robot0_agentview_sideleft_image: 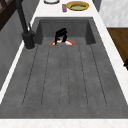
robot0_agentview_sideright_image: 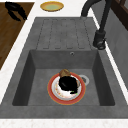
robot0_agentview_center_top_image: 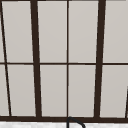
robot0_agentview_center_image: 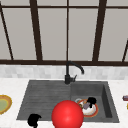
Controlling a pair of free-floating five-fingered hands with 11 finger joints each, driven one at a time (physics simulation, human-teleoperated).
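Observation:
A red-rimmed plate [robot0_agentview_center_image: 94, 110] with a white centre lies in the sink's right basin [robot0_agentview_center_image: 106, 100]. My right hand [robot0_agentview_center_image: 91, 100] rests right on top of it, and a small brown lump [robot0_agentview_sideright_image: 65, 73] pokes out from under the hand at the plate's [robot0_agentview_sideright_image: 53, 93] far edge. From the left side, the same hand [robot0_agentview_sideleft_image: 61, 35] hangs over the plate [robot0_agentview_sideleft_image: 70, 42]. My left hand [robot0_agentview_center_image: 33, 120] floats at the sink's front left edge, fingers relaxed and holding nothing; it also shows as the hand [robot0_agentview_sideright_image: 14, 10] out past the counter.
A big red ball [robot0_agentview_center_image: 67, 115] sits low in the front view, covering the sink's front rim. The black faucet [robot0_agentview_center_image: 68, 72] stands behind the ribbed drainboard [robot0_agentview_center_image: 42, 97]. A yellow plate [robot0_agentview_center_image: 3, 103] lies on the left counter, a small object [robot0_agentview_center_image: 125, 98] on the right one.

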